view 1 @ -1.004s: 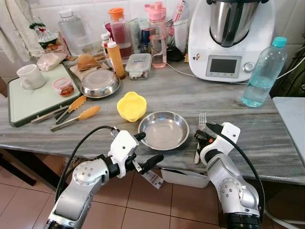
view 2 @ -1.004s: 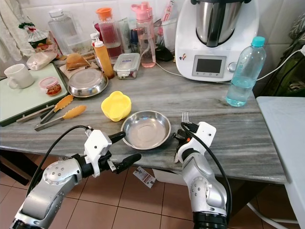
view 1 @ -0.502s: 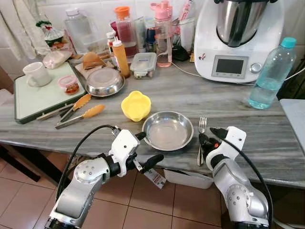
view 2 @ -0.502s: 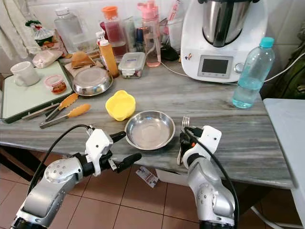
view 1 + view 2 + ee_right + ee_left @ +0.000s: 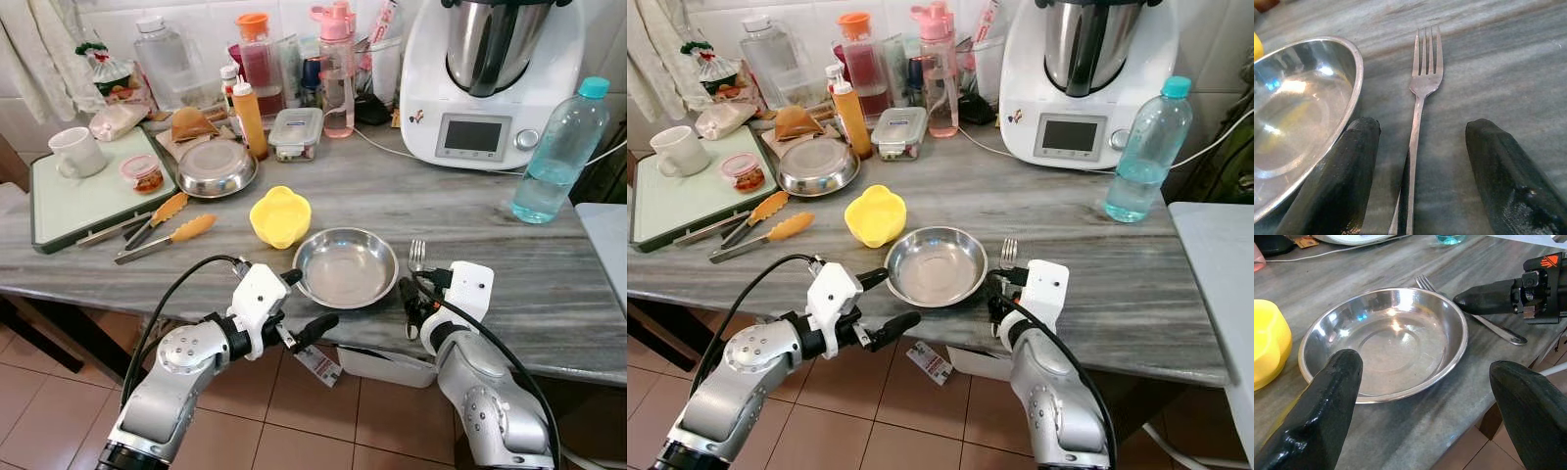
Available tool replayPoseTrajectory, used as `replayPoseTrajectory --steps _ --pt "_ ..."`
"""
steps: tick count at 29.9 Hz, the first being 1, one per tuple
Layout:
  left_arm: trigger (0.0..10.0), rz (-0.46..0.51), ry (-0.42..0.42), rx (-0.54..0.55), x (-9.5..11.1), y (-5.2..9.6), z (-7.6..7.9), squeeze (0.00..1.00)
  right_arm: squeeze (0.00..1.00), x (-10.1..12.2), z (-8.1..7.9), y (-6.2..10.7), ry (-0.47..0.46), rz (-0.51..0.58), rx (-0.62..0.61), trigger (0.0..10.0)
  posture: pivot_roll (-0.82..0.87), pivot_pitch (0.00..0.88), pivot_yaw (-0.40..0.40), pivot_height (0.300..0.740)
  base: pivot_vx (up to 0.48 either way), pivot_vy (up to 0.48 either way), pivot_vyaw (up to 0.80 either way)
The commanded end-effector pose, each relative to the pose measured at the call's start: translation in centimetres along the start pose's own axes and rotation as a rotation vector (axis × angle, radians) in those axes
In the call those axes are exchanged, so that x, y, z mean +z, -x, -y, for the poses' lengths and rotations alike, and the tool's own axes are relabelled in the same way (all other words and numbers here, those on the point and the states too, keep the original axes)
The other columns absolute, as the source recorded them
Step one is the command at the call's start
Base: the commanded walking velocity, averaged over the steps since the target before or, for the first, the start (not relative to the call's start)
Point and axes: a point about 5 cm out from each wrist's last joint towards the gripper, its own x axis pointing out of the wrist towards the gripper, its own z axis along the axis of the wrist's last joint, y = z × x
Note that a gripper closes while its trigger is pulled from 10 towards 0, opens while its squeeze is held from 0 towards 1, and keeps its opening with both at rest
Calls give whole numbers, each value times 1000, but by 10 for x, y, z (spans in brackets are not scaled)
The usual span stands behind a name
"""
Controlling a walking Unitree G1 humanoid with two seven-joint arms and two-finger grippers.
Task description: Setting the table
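Right tool [image 5: 1418, 161] still low, open astride fork [image 5: 1422, 83].

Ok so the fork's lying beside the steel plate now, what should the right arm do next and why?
Probably draw the right gripper straight back off the counter edge. Its fingers are open with the fork lying flat on the counter between them, untouched, just right of the steel plate, so the placement looks finished.

Steel plate [image 5: 934, 264] at counter [image 5: 1136, 284] front edge, fork [image 5: 1007, 257] just beside it at 3 o'clock, tines pointing 12. Right gripper [image 5: 996, 294] over the fork handle; left gripper [image 5: 887, 305] open at plate's 7 o'clock, off the edge. Yellow bowl [image 5: 875, 214] at plate's 10 o'clock.
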Motion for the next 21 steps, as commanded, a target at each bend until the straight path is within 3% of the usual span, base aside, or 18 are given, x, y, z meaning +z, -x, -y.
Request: replayPoseTrajectory --steps 1,15,17,18,19,21 --pt "10000 -8 -14 13 0 0 -4 0 1000 -3 3 2 22 -26 -22 10000 -111 9 109 740 0 0 0" --pt "10000 -3 -13 9 2 -1 -3 0 980 -6 6 10 65 -32 -28 10000 -118 16 115 740 0 0 0" --pt "10000 -1 -13 7 2 -2 -3 0 463 -6 7 11 75 -19 -35 10000 -119 16 115 740 0 0 0" --pt "10000 -1 -13 7 2 -2 -3 0 463 -5 7 12 79 -14 -37 10000 -119 16 115 740 0 0 0" --pt "10000 0 -12 7 3 -2 -3 0 0 -5 8 13 86 -12 -43 10000 -119 16 115 740 0 0 0" --pt "10000 0 -12 7 3 -2 -3 0 0 -5 9 13 87 -12 -44 10000 -119 16 115 740 0 0 0"
